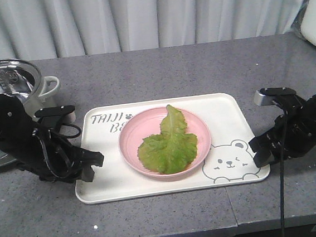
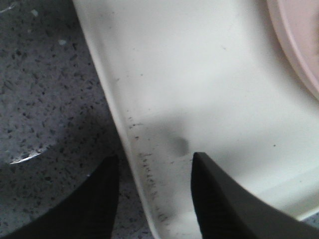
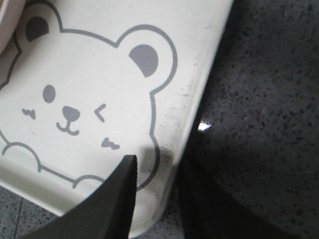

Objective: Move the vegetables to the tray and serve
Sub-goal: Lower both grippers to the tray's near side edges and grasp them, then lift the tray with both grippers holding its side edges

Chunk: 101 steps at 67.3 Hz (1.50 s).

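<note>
Grey counter (image 1: 156,219) carries the tray (image 1: 224,112), its side rims straddled by the left claw (image 2: 154,158), parted and not pinching, and the right claw (image 3: 158,162), whose grip I cannot tell. Between both claws the lettuce leaf (image 1: 169,145) lies loose on a pink plate (image 1: 127,141); an uneven lift or shallow rim hold could tilt everything off.

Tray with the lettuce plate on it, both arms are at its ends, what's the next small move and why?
Probably close both onto the tray rim. The left end effector and right end effector are open, each straddling a short edge, and the lettuce leaf already lies in the pink plate on the tray, so gripping comes before lifting.
</note>
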Motion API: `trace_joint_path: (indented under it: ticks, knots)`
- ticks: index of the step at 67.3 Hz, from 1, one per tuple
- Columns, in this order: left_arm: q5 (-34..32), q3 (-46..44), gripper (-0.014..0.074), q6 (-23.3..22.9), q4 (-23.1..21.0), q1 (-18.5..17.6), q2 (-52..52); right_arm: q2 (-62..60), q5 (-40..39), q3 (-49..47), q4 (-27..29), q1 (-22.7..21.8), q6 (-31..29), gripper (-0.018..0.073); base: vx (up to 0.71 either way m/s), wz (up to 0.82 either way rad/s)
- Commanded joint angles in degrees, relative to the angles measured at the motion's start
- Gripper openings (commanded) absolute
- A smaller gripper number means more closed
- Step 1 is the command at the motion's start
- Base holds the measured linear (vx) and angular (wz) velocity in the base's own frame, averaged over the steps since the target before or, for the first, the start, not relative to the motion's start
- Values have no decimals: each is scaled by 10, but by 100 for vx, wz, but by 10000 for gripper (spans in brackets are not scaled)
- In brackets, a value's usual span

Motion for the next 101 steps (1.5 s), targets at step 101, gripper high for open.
trace_joint_path:
  ticks: [101]
  knots:
    - [0, -18, -8, 12, -8, -1, -159, -125, 40, -13, 35, 0, -4, -4, 0, 0]
